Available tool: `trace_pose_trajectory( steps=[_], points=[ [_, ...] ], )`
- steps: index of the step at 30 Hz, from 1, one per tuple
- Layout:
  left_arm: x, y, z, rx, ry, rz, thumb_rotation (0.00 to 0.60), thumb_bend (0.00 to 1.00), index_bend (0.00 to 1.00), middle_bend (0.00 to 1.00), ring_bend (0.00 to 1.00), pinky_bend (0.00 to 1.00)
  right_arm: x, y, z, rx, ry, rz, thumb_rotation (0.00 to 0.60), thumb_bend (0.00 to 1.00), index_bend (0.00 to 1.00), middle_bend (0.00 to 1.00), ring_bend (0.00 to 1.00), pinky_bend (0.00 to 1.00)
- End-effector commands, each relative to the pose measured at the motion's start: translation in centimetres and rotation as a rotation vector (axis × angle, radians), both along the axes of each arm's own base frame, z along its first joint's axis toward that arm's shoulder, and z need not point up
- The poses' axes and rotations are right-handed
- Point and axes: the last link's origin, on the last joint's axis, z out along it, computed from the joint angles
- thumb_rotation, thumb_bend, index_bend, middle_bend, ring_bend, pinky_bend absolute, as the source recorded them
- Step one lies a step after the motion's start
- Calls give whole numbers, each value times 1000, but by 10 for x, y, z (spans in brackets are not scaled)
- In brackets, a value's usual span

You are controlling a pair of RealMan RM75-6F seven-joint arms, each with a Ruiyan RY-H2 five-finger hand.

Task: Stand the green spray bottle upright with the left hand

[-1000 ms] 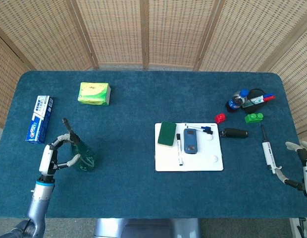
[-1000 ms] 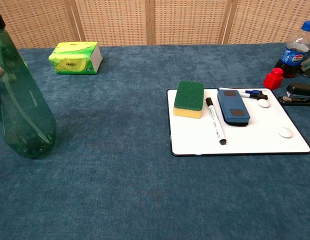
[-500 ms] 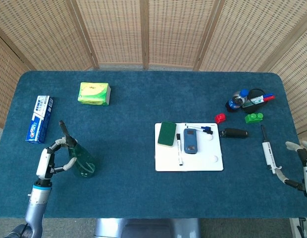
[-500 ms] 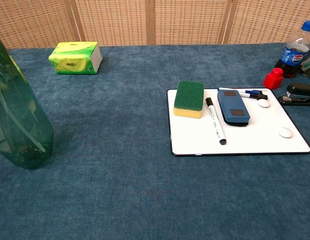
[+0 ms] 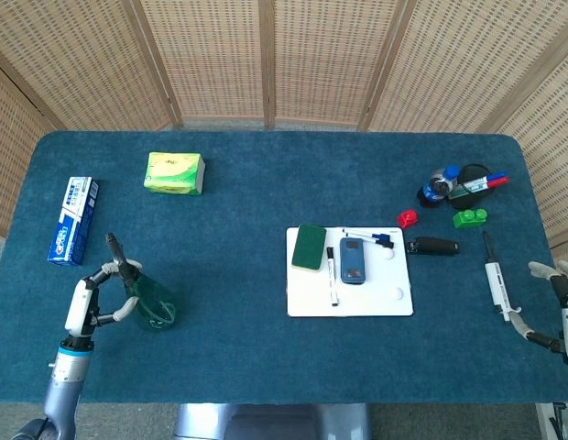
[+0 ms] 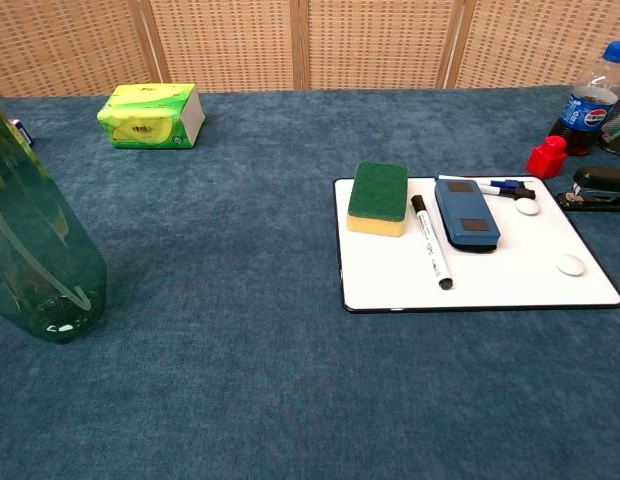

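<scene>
The green spray bottle (image 5: 154,307) stands on its base near the table's front left, its black nozzle tipped slightly up and left. In the chest view the spray bottle (image 6: 38,250) fills the left edge, with its top cut off. My left hand (image 5: 87,302) is at the bottle's left side, with fingers curved round its upper body from above and below. The chest view does not show this hand. My right hand (image 5: 561,298) is held above the table's right edge, its fingers apart and holding nothing.
A toothpaste box (image 5: 71,220) lies just behind the bottle and a green tissue pack (image 5: 175,172) sits further back. The whiteboard (image 5: 376,298) carries a sponge, marker and eraser. A white tool (image 5: 497,284), a stapler (image 5: 433,246) and small items sit at the right.
The bottle and my left hand have shifted a little left and toward the table's front. The bottle now stands straighter. The right hand has not moved.
</scene>
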Motion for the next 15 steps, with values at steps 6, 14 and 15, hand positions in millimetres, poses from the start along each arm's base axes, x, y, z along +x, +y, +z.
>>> trace_pose_trajectory(
  steps=[6,14,15],
  points=[
    [-4,-5,3,6,14,3,289,334,439,405,379,489,1,0,1,-4,1,3,600,277,222,322,134,164],
    [-6,-11,6,22,27,0,220,321,438,404,377,483,2,1,1,-7,1,8,600,279,222,323,134,164],
    [-7,-11,6,22,30,2,213,321,437,404,376,482,2,1,1,-7,2,9,600,279,222,323,134,164]
  ],
)
